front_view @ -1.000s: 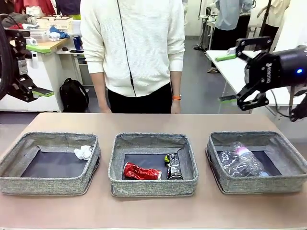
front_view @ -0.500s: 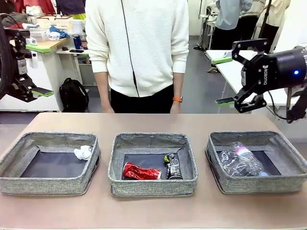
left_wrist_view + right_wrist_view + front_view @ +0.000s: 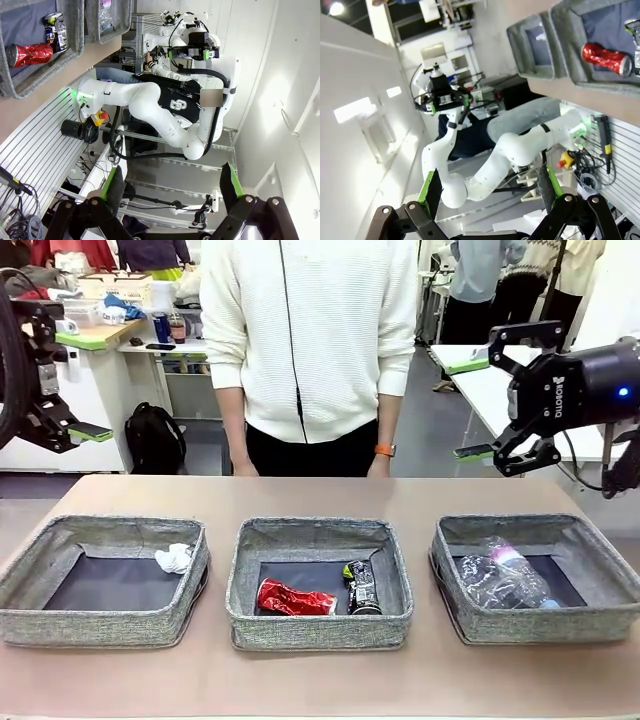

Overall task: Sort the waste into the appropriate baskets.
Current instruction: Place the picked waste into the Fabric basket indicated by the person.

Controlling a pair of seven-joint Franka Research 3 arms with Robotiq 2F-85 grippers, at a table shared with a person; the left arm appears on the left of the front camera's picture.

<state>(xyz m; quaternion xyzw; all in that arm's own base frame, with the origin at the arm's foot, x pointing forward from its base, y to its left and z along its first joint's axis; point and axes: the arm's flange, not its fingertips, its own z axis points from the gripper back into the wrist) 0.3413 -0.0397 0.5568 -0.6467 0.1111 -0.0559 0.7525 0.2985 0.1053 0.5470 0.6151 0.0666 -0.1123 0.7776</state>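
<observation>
At the right edge of the front view, the right tool (image 3: pixel 508 392) hangs above and behind the desk (image 3: pixel 320 495), its two black fingers spread apart with nothing between them; a green pad (image 3: pixel 469 365) faces inward on the upper finger. The black body carries white lettering that reads as "ROBOTIQ", and a blue light glows beside it. In the right wrist view the same fingers (image 3: pixel 432 192) rise from the bottom edge, well separated and empty.

At the left edge of the front view, the left tool (image 3: pixel 78 385) is also raised clear of the desk, fingers apart, one green pad (image 3: pixel 95 433) showing low. The left wrist view confirms the wide, empty gap between its fingers (image 3: pixel 114 186).

On the desk stand three grey woven baskets in a row. The left basket (image 3: pixel 40 615) holds the white tissue wad (image 3: pixel 174 558) against its right wall. The middle basket (image 3: pixel 320 632) holds the red can (image 3: pixel 295 598), crushed and lying on its side, just beside the dark can (image 3: pixel 361 588), whose printing is too small to read. The right basket (image 3: pixel 590 622) holds the clear plastic bottle (image 3: pixel 512 570) together with crumpled clear plastic; the two cannot be told apart.

A person in a white sweater (image 3: pixel 320 335), with an orange wristband (image 3: pixel 384 450), stands at the far side.
</observation>
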